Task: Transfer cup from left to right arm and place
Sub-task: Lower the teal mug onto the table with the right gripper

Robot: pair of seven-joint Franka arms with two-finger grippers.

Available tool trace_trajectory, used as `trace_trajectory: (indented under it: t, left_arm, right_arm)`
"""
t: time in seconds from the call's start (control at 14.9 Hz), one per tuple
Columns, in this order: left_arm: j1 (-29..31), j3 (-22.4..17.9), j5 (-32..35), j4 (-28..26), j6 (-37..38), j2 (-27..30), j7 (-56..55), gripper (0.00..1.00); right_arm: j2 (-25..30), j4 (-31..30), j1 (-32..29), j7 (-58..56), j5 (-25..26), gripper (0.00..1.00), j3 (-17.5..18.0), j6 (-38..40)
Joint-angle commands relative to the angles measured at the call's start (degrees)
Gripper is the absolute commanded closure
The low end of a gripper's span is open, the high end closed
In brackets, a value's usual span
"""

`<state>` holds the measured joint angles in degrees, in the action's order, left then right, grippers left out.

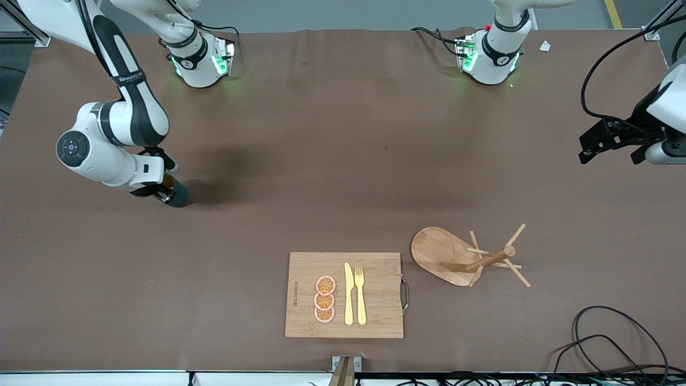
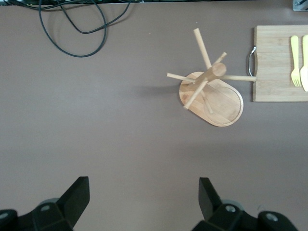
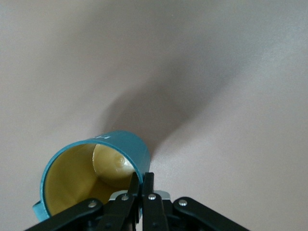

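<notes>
One cup (image 3: 96,168), dark teal outside and mustard-yellow inside, is held by the right gripper (image 3: 141,185) at the right arm's end of the table (image 1: 332,161). In the right wrist view the two fingers (image 3: 134,190) are pinched together on the cup's rim, one inside the wall and one outside, with the mouth of the cup tilted toward the camera. In the front view only the cup's teal lower body (image 1: 178,194) shows below the right gripper (image 1: 161,193), low over the brown tabletop with its shadow beside it; whether its base touches the surface cannot be told.

One left gripper (image 2: 144,192), jaws spread wide and holding nothing, hangs over bare table at the left arm's end, where that arm waits (image 1: 611,140).

One wooden mug tree (image 1: 471,257) with an oval base and slanted pegs stands nearer to the front camera, toward the left arm's end.

One bamboo cutting board (image 1: 375,295) lies just beside it, carrying a yellow knife (image 1: 349,295), a yellow fork (image 1: 360,295) and three orange slices (image 1: 325,299).
</notes>
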<state>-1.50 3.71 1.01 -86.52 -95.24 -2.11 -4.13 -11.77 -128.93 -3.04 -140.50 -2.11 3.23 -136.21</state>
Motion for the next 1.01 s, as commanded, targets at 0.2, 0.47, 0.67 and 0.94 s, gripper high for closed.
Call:
trace_trajectory:
  t: [0.2,0.47,0.67,0.94]
  left_arm:
    - [0.2,0.3,0.3,-1.5,-0.9,0.2,1.2,0.00]
    - [-0.3,0.5,0.4,-1.5,-1.7,0.1,1.1,0.00]
    - [-0.2,0.8,0.6,-1.5,-1.7,0.4,0.7,0.00]
    - [-0.3,0.8,0.7,-1.5,-1.4,0.6,1.1,0.00]
  right_arm:
    - [-1.1,0.0,-2.7,-3.2,-0.7,0.98,0.4,-2.0]
    - [-1.2,0.0,-3.3,-2.9,-0.7,0.55,0.4,-2.6]
    - [-1.1,0.0,-3.6,-3.0,-0.7,0.00,0.4,-2.4]
    - [-0.9,0.5,-3.8,-2.6,-0.8,0.00,0.3,-1.1]
